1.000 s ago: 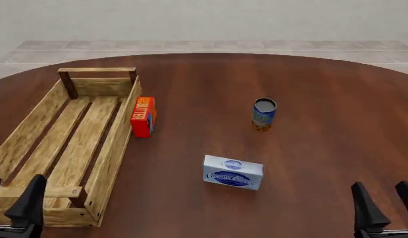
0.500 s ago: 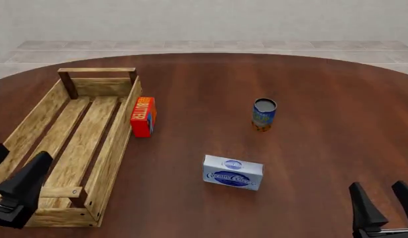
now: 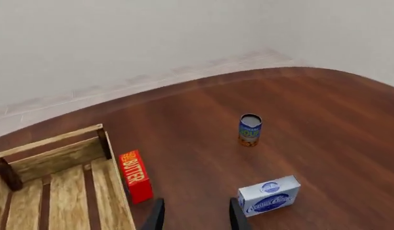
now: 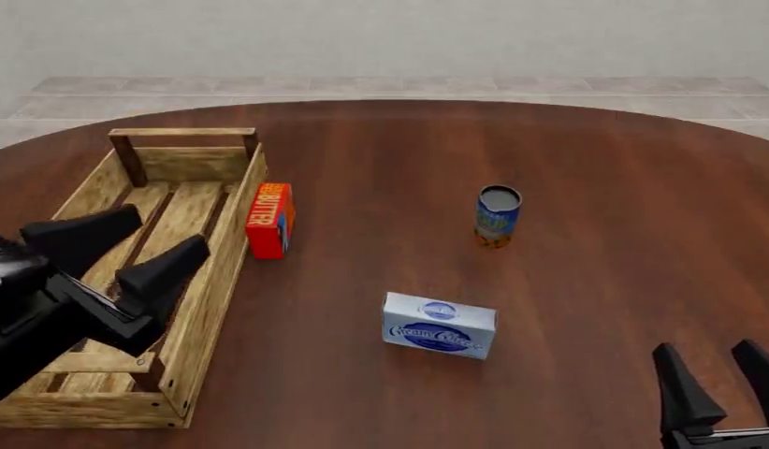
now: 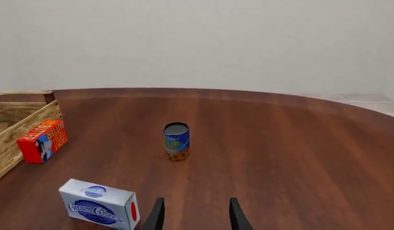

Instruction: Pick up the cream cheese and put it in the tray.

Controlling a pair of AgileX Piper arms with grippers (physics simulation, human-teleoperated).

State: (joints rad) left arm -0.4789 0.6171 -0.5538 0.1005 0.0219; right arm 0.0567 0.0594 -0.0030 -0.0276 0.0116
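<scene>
Left gripper [image 4: 125, 245]: jaws spread, holding nothing, raised over the tray [image 4: 217, 262], aimed forward and right. Cream cheese [image 4: 439, 325] box flat on the table [image 4: 609, 187], well apart, long axis roughly across the reach. Right gripper [image 4: 721, 386]: parted, empty, at the near edge, perhaps nearer.

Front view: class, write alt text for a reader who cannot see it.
A cream cheese box lies untouched on a round wooden table, between the open left gripper above a wooden tray and the open right gripper at the near edge. A butter box and can stand farther back.
</scene>
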